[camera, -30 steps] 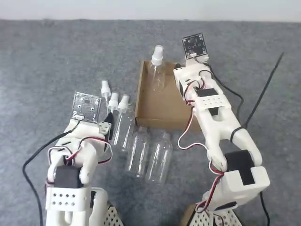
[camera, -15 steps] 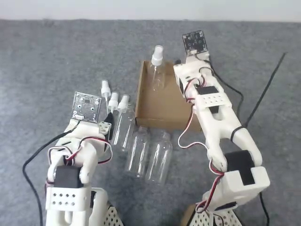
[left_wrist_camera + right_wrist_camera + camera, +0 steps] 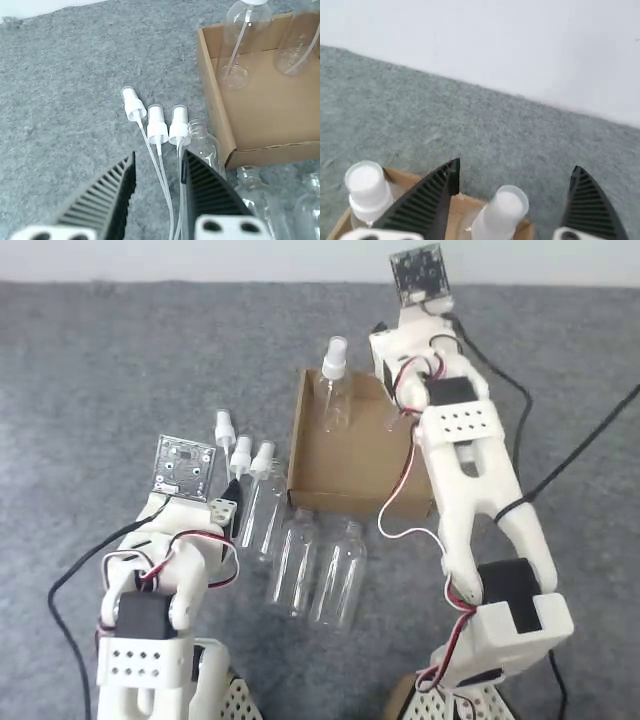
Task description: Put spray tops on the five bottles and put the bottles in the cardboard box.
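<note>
Overhead, we see a grey, carpet-like counter (image 3: 100,360) with two white arms side by side. At the far left, the left gripper (image 3: 158,159) sits low over the counter, its black jaws parted and clamped on nothing. Thin tubes from the loose spray tops run into the gap between the jaws. Just beyond it, three tops lie close together with their white heads pointing away from the arm: the left spray top (image 3: 224,425), the middle spray top (image 3: 241,452) and the right spray top (image 3: 264,458). The last of these lies right beside the neck of the first bare bottle (image 3: 262,515). To the right of that bottle lie the second bare bottle (image 3: 293,560) and the third bare bottle (image 3: 338,575). All three are clear, on their sides on the counter, necks toward the near wall of the cardboard box (image 3: 345,485). Inside the box, along its left side, is the first capped bottle (image 3: 335,390), its white head at the far edge. The second capped bottle (image 3: 300,45) lies to its right, mostly under the right arm in the high view. The right gripper (image 3: 516,170) hangs over the far right of the box with its jaws wide apart. That bottle's white head sits between and below them, and neither jaw touches it.
</note>
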`<action>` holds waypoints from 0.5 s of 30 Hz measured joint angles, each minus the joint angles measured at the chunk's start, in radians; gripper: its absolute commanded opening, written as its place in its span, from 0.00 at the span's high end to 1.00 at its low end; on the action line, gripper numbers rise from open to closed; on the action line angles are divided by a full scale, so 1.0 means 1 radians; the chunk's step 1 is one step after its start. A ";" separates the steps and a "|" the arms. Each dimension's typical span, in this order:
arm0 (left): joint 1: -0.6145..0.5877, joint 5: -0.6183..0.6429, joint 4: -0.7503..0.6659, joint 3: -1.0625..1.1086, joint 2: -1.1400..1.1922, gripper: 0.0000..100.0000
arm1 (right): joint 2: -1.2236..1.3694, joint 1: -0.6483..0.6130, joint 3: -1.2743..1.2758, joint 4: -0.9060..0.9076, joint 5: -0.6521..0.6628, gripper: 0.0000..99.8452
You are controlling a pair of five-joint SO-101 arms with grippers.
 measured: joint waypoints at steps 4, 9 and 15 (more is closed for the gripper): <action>0.000 0.000 0.000 0.000 0.000 0.86 | -0.118 0.000 -0.018 0.169 0.000 0.71; 0.000 0.000 0.000 0.000 0.000 0.86 | -0.270 -0.002 -0.018 0.396 0.000 0.71; -0.003 0.000 -0.041 0.002 0.000 0.86 | -0.377 -0.095 -0.018 0.726 -0.002 0.71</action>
